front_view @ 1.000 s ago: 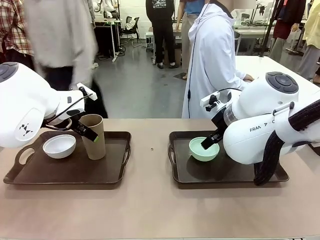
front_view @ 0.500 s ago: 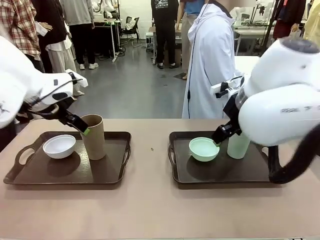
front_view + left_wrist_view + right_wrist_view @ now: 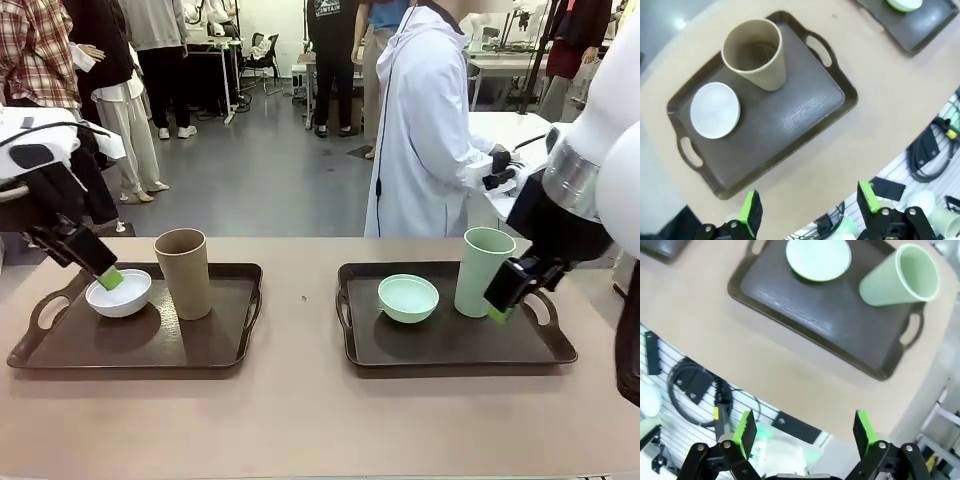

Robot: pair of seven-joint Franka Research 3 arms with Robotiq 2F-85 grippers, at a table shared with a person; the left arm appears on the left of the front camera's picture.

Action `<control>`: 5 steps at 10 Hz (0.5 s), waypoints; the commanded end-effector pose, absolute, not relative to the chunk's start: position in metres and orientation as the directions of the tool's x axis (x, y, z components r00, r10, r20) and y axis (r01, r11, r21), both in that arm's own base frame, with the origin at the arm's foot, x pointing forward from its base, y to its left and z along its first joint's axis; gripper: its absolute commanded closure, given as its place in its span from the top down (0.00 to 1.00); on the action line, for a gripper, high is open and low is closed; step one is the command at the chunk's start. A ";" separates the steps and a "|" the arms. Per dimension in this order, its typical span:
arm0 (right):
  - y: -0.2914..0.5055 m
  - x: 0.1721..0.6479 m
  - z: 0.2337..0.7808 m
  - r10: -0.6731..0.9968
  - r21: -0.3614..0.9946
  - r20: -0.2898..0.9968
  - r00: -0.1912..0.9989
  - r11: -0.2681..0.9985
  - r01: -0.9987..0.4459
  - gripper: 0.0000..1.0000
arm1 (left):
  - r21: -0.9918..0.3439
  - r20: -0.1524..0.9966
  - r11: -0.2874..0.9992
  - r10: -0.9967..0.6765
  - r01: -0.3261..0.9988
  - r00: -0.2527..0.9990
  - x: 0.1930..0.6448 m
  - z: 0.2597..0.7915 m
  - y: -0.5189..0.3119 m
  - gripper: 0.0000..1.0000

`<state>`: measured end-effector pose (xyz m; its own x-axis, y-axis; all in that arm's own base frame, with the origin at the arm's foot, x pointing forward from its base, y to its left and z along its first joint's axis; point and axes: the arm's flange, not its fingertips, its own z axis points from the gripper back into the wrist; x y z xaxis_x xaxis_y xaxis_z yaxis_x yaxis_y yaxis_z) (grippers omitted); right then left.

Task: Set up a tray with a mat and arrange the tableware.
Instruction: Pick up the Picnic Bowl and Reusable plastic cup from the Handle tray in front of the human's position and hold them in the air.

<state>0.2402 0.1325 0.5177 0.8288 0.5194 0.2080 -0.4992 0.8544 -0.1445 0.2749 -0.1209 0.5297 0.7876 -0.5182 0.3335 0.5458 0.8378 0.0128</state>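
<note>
Front view: the white left arm [image 3: 60, 135] enters at the left edge. The black two-finger left end effector [image 3: 102, 270], green-padded, points down and to the right. The white right arm [image 3: 620, 100] occupies the right edge. The matching right end effector [image 3: 505, 297] angles down and to the left. Wrist views: both sets of jaws stand wide apart, with nothing gripped between them.
</note>
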 end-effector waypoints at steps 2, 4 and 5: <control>0.133 0.240 0.518 0.519 -0.144 0.208 0.829 0.854 -0.499 1.00 | 0.013 0.333 0.838 -0.518 0.546 0.788 0.275 0.530 -0.121 1.00; 0.090 0.282 0.517 0.474 0.103 0.277 0.836 0.850 -0.516 1.00 | -0.257 0.419 0.791 -0.426 0.555 0.802 0.309 0.523 -0.082 1.00; 0.057 0.285 0.520 0.403 0.273 0.328 0.854 0.825 -0.494 1.00 | -0.427 0.454 0.713 -0.362 0.555 0.814 0.316 0.526 -0.054 1.00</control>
